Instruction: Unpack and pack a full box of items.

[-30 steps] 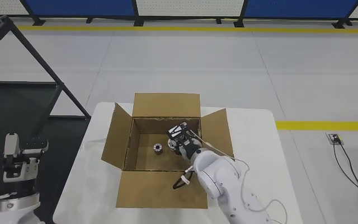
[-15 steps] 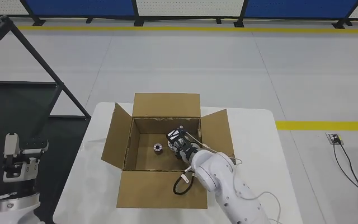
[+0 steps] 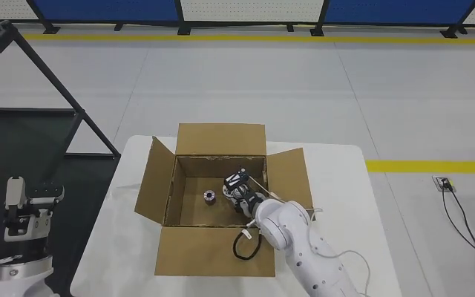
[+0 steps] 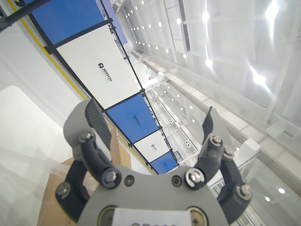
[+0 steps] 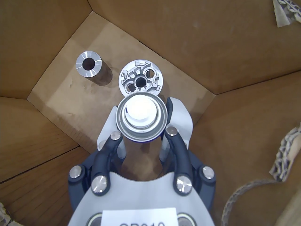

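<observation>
**Right gripper [image 5: 142, 110] opening around spray can [image 5: 141, 118] inside box [image 5: 164, 12]**

The right gripper is opening around the upright spray can, which is low inside the open cardboard box on the white table [image 3: 338, 178]. Just beside the spray can, a round slotted metal part [image 5: 140, 81] lies on the box floor, and a metal cylinder [image 5: 89, 65] stands near it. The left gripper [image 4: 151, 118] is held with fingers spread and nothing between them, pointed towards the ceiling
</observation>
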Robot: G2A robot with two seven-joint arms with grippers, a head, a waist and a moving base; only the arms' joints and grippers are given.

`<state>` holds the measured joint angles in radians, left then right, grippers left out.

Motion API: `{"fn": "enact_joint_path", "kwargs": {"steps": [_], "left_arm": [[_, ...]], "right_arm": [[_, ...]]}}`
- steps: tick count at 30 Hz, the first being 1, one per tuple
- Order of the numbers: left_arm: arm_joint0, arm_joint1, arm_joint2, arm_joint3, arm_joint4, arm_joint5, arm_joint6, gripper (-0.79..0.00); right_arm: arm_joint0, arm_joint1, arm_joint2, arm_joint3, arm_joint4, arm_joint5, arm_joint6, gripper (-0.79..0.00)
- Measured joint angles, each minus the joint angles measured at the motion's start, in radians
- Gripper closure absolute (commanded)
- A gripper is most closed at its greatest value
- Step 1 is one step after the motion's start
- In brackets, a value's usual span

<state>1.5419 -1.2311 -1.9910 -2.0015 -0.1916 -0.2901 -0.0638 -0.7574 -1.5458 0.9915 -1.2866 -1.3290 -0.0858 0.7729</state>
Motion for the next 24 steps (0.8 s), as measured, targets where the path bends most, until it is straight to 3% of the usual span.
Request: {"fn": "enact_joint_path", "kwargs": {"steps": [7,10,14,24], "left_arm": [[0.0,0.0,0.0,0.0,0.0,0.0,0.0,-0.785],[0.0,0.0,0.0,0.0,0.0,0.0,0.0,-0.785],[0.0,0.0,0.0,0.0,0.0,0.0,0.0,-0.785],[0.0,0.0,0.0,0.0,0.0,0.0,0.0,-0.785]], "right_arm": [[-0.022,0.004,0.014,-0.019,-0.006,-0.005,-0.003,-0.499],[-0.037,0.008,0.025,-0.039,-0.006,-0.013,-0.007,-0.69],[-0.055,0.012,0.035,-0.064,-0.011,-0.022,-0.008,-0.785],[-0.157,0.027,0.085,-0.24,-0.004,-0.035,-0.141,-0.785]]}}
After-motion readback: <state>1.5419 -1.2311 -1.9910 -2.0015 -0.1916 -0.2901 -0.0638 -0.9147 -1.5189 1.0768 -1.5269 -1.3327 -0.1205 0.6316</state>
